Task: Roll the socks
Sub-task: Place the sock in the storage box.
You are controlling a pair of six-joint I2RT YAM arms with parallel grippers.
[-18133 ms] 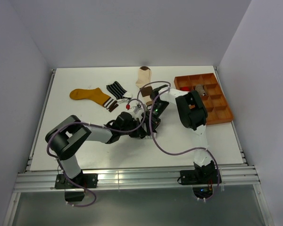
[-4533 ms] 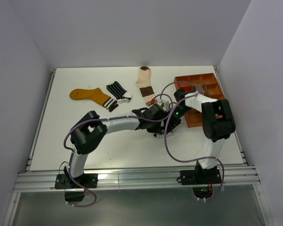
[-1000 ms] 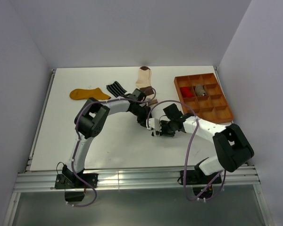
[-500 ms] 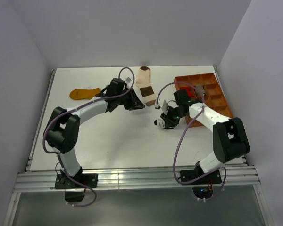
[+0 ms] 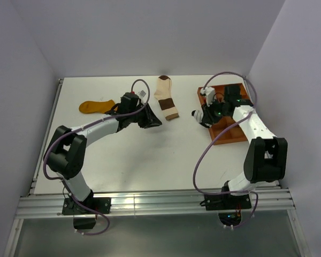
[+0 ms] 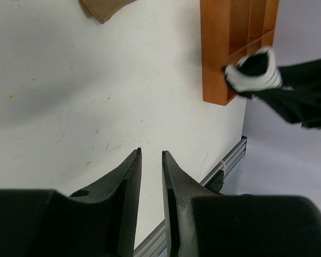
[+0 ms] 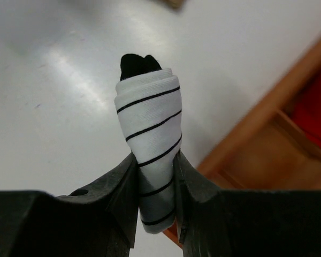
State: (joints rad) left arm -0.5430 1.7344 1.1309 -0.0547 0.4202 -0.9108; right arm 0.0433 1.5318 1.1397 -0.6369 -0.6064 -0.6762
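My right gripper (image 5: 199, 115) (image 7: 155, 156) is shut on a rolled white sock with thin black stripes (image 7: 148, 120), held above the table at the left edge of the orange-brown tray (image 5: 230, 134). The roll also shows in the left wrist view (image 6: 254, 72). My left gripper (image 5: 153, 122) (image 6: 151, 154) is shut but for a thin gap, holds nothing, and hovers over bare table. A cream sock with brown toe and cuff (image 5: 166, 96) lies flat at the back middle. A mustard-yellow sock (image 5: 95, 106) lies at the back left. The black striped sock is hidden behind my left arm.
The tray's compartments (image 7: 289, 134) lie to the right of the roll, one holding something red (image 7: 316, 104). The table's front rail (image 6: 224, 171) shows beyond my left fingers. White walls close in the table on three sides.
My right gripper has carried the rolled sock up and to the right, to the tray's left edge. My left gripper has stayed near the table's middle, apart from the sock.
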